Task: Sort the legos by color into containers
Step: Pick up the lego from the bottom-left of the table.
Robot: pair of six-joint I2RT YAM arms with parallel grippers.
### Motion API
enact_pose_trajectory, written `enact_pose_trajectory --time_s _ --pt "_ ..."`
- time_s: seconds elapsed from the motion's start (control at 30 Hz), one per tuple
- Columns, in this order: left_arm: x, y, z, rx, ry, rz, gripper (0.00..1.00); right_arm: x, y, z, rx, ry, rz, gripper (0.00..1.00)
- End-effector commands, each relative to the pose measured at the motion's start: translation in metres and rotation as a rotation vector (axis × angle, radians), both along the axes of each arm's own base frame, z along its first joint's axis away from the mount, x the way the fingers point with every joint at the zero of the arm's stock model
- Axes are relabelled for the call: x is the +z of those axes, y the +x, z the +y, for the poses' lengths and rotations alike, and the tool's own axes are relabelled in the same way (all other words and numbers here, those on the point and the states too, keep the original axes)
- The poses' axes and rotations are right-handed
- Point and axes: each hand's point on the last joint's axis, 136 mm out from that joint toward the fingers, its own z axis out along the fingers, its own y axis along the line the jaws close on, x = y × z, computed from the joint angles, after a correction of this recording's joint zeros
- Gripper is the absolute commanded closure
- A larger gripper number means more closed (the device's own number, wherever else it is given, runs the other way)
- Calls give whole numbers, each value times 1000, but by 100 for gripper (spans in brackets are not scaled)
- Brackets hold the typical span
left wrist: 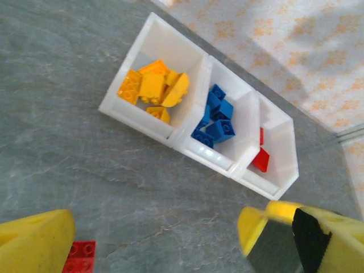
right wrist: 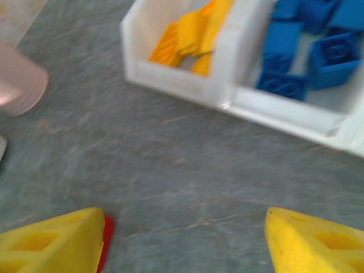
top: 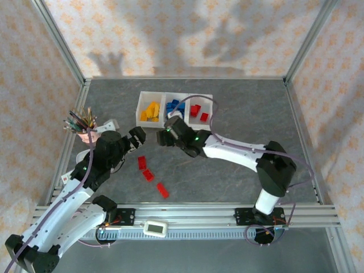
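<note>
Containers (top: pixel 156 94) are seen as translucent white, holding yellow-orange legos (top: pixel 150 110), blue legos (top: pixel 172 106) and red legos (top: pixel 196 110). 3 loose red legos (top: pixel 149 174) are seen on the grey, marble-veined table (top: pixel 244 119). Walls (top: pixel 170 34) are patterned pale cream with orange floral motifs; arms (top: pixel 227 151) are finished white with black joints, fingers (left wrist: pixel 34 242) yellow.
</note>
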Motion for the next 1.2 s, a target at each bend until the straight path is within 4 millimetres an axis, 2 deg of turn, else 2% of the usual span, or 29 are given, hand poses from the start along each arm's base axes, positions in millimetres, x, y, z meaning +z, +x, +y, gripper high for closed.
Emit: enact_pose_trajectory --time_s 0.0,0.13,0.27,0.47,0.57,0.77,0.87,0.97,1.17 --pt "-15 -16 21 83 31 64 1 -18 -14 38 40 31 47 24" --pt "-13 -27 32 130 21 65 1 -37 -31 75 105 13 66 21" --pt "-10 -36 43 174 16 57 1 -59 -39 99 150 -31 80 21" --pt "-8 -44 53 218 14 44 1 -92 -43 116 152 -110 94 22" --pt "-8 -45 55 228 16 41 1 -103 -42 120 152 -136 93 28" --pt "-8 -45 55 224 21 41 1 -121 -45 118 156 -195 97 33" --pt "-10 -44 54 222 22 44 1 -127 -44 110 142 -234 97 35" --pt "-11 -42 53 218 16 41 1 -128 -43 99 126 -278 86 38" --pt "-12 -40 49 206 14 48 1 -118 -43 73 86 -321 54 50"
